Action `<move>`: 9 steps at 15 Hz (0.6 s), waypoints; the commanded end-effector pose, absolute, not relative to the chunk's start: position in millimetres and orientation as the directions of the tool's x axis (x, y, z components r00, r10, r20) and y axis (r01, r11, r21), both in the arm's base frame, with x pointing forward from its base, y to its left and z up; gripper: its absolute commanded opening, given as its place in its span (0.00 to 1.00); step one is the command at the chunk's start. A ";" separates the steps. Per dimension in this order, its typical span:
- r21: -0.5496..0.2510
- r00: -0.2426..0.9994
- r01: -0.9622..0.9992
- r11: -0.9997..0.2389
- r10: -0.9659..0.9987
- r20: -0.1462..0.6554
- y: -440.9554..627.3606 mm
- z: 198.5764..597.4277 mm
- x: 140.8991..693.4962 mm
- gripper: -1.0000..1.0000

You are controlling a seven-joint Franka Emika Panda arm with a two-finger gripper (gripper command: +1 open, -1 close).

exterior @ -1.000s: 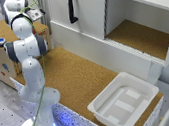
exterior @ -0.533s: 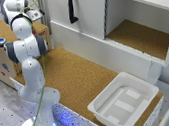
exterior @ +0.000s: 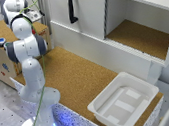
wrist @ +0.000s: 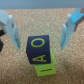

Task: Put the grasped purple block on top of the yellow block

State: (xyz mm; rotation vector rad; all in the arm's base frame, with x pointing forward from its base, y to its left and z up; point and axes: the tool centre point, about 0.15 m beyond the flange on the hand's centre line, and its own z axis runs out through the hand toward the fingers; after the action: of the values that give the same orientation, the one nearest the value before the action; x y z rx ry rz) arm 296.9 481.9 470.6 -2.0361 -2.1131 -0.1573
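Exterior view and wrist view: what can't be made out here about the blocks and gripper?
- Exterior view: the gripper and both blocks are not visible; the arm hides them.
- Wrist view: the yellow block is mostly covered by the purple block.
- Wrist view: the gripper fingers stand apart from the purple block; blur hides any contact.
- Blur leaves the blocks' alignment uncertain.

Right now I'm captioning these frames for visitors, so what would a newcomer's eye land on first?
In the wrist view, the purple block sits on the yellow block, between the spread blue fingers of the gripper, which do not touch it. In the exterior view, the white arm dominates the exterior view's left, with a white tray at the cork counter's near edge and an open cabinet behind.
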 end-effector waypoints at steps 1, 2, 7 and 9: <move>0.012 -0.045 0.999 0.043 0.961 0.271 460.4 500.3 275.3 1.00; 0.030 -0.047 0.999 0.041 0.965 0.258 451.9 510.4 270.2 1.00; 0.046 0.029 0.998 -0.042 0.967 0.254 424.6 532.0 258.9 1.00; 0.046 0.029 0.998 -0.042 0.967 0.254 424.6 532.0 258.9 1.00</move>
State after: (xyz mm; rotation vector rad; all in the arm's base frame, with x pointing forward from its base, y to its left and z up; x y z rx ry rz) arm 272.1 445.9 527.6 -2.1182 -2.1029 -0.2278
